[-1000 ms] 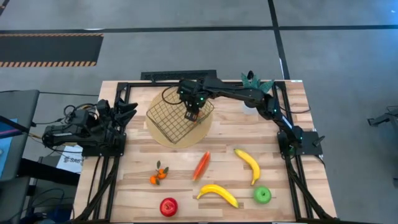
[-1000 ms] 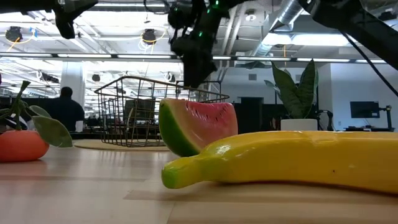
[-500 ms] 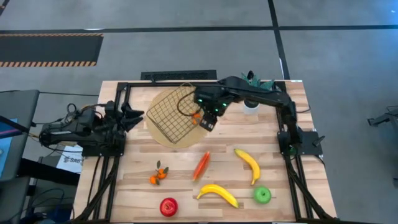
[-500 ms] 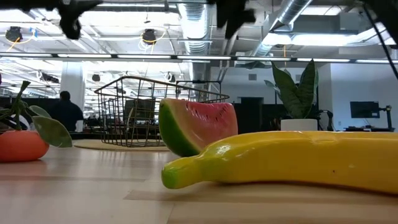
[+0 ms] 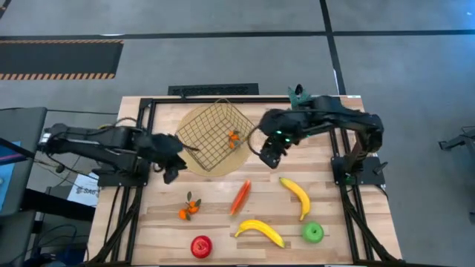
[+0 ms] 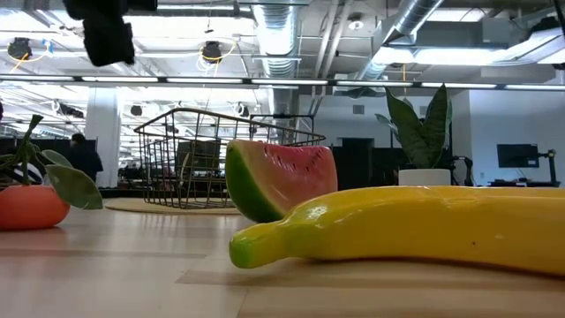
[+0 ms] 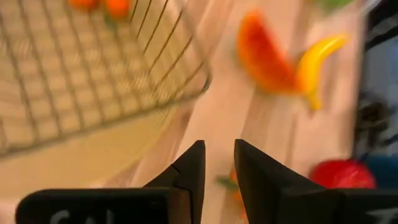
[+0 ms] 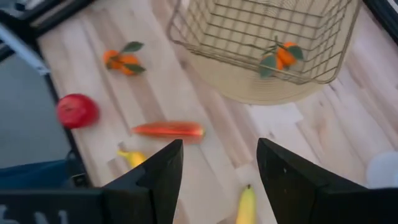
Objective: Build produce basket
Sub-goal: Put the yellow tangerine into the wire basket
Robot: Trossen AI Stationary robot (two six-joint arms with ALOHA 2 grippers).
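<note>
Both arms are on the move since a second ago: the right claw (image 5: 269, 156) has pulled back out of the basket (image 5: 211, 133) to hang over bare worktop (image 5: 326, 200) just beside the round tan mat (image 5: 239, 157), and the left claw (image 5: 172, 169) has swung out from its perch to the basket's near left corner. Left behind in the basket is a small orange leafy piece (image 5: 233, 138) — it sits near the right wall.

That basket is thin gold wire, square, sides flaring, resting on the mat at the back of the worktop. Out front lie another leafy orange piece (image 5: 189, 208), a red-orange watermelon slice (image 5: 240, 196), two bananas (image 5: 297, 196) (image 5: 260, 231), a red apple (image 5: 200, 246) and a green apple (image 5: 313, 233).

In the low view a banana (image 6: 415, 225) and the slice (image 6: 278, 179) fill the frame and block much of the worktop behind them. The left wrist view is blurred.

The right claw stands wide with nothing between its fingers (image 8: 155, 177). The left claw's fingers (image 7: 189, 177) are narrow, a slim gap, gripping nothing. Left arm stretches well above the left part of the worktop; right arm is folded back at the elbow.
</note>
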